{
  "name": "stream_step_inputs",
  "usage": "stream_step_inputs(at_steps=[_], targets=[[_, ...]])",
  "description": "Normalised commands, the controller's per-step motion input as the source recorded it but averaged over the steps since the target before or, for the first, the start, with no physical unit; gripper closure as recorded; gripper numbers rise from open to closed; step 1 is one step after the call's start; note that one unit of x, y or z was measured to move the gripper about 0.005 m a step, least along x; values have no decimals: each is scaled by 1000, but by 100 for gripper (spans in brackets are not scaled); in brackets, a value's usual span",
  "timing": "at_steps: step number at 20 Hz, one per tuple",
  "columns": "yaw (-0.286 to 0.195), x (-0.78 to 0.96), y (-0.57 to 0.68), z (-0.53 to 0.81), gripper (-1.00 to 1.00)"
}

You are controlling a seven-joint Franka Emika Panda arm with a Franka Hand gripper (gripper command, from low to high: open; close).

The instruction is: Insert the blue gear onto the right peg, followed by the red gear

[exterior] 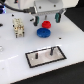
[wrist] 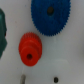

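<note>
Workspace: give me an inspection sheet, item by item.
Surface: white table, bare around the plate.
Job's things: blue gear flat on the table; red gear close beside it, contact unclear; neither on a peg. Grey plate holds two pegs; right peg bare.
Clutter: beige block at the exterior view's left.
Gripper: gripper above the gears, open, holding nothing.
Cables: dark cable beside the arm.
Surroundings: dark beyond the table.
</note>
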Motion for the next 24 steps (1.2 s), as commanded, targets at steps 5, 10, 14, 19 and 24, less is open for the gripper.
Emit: stream_step_inputs(at_steps=[5,10,14,19,24], targets=[[0,-185,16,-463,-100],[0,-155,13,-408,-100],[0,-200,-5,-321,100],[0,-298,20,-181,100],[0,-201,8,-118,100]])
